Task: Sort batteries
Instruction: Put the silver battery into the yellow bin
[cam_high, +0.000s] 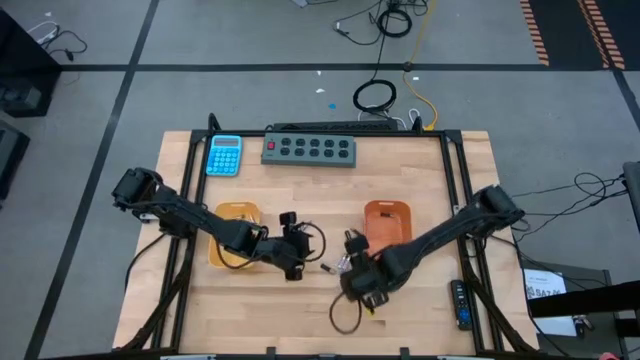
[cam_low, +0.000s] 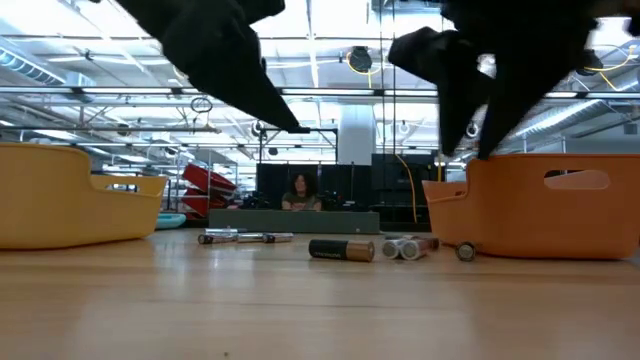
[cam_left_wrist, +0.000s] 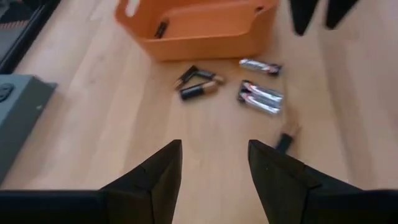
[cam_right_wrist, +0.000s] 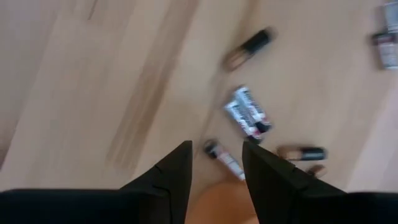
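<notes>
Hovering above the counter (cam_high: 420, 190), the left tool (cam_left_wrist: 213, 163) is held released, with loose batteries (cam_left_wrist: 261, 96) scattered ahead of it beside the orange tray (cam_left_wrist: 205, 28). The right tool (cam_right_wrist: 216, 163) is likewise spread and empty, with batteries lying just beyond its tips.

even, bright overhead light from ceiling strips washes the pale wooden table (cam_high: 400, 300), leaving only soft shadows. in the low view the near tabletop is out of focus and 2 dark arms are silhouetted. the right wrist view is smeared by motion blur, its small silver and black cylindrical batteries (cam_right_wrist: 247, 114) streaked.
</notes>
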